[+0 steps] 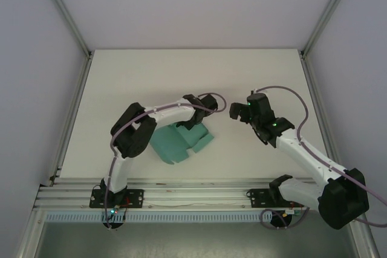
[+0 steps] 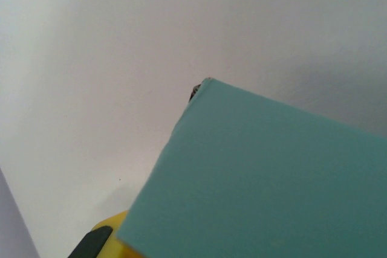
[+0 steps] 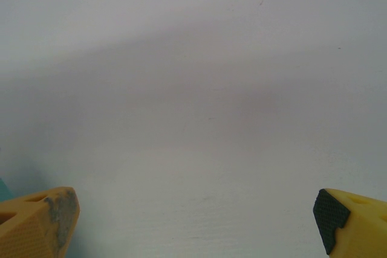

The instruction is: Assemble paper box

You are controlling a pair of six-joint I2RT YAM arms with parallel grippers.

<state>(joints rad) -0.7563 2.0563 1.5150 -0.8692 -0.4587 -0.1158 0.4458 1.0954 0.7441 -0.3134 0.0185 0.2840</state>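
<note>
Step in hand, as I read it: folding up a flap. The paper box point(image 1: 175, 144) is one teal die-cut sheet, lying mid-table a bit left of centre and just ahead of the left arm's elbow. It's mostly flat, with its right-hand portion looking raised off the table point(image 1: 151, 77)

Left gripper point(image 1: 192, 126) is down on the sheet's far right part. On the left wrist cam the teal card point(image 2: 266, 179) covers the lower right of the picture, tilted and close to the lens. One yellow finger point(image 2: 104, 238) peeks out under its lower left edge. Jaws are together, and I judge they're pinching that panel, though the contact itself is hidden behind the card

Right gripper point(image 1: 234, 112) hangs to the right of the sheet, near it but not touching. Jaws are wide apart with nothing between them, and the right wrist cam has bare table point(image 3: 193, 58) between the two yellow fingertips point(image 3: 54, 209). A sliver of teal shows at the far left edge there

Next move, my call:
- left holds the panel up along its crease, no yanking, thin card will buckle or slide
- right comes in from the right to pin the base or catch the neighbouring flap
- wrist cam is blocked by the card, so I'd steer the left off the top cam
- can't tell from here which creases are already set, so I'd check before tucking

Count: 1 paper box, no loose pieces, 2 arms, 2 grippers, 1 table
</note>
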